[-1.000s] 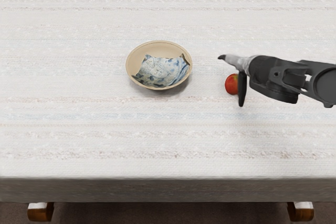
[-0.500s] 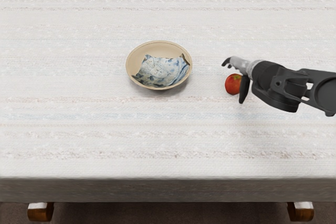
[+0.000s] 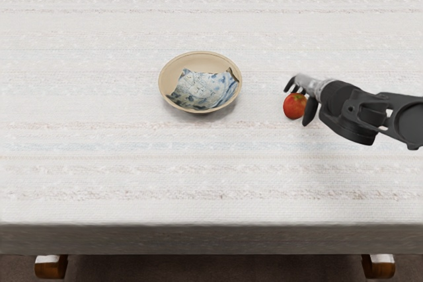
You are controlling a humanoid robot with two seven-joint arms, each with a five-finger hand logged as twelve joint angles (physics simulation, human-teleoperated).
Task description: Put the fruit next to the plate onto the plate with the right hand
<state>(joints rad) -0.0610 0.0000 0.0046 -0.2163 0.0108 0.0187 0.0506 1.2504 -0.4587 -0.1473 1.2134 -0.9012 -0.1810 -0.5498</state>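
Note:
A small red apple (image 3: pixel 293 105) lies on the tablecloth, a short way right of the plate (image 3: pixel 173 70), a tan round dish with a blue and white pattern inside. My right hand (image 3: pixel 299 103) reaches in from the right edge and sits against the apple's right side. Its fingers (image 3: pixel 291 85) curl over the apple's upper right and the thumb (image 3: pixel 308 113) hangs at its lower right. They bracket the fruit without enclosing it, and the apple rests on the table. The left arm does not show.
The long table (image 3: pixel 132 163) is covered with a pale striped cloth. Its front edge runs along the bottom of the view, and a bare strip of cloth separates the plate from the apple.
My right hand has drawn back slightly to the right and lowered beside the apple. Its fingers went from spread straight to half curled around the apple's right side. The apple has barely moved.

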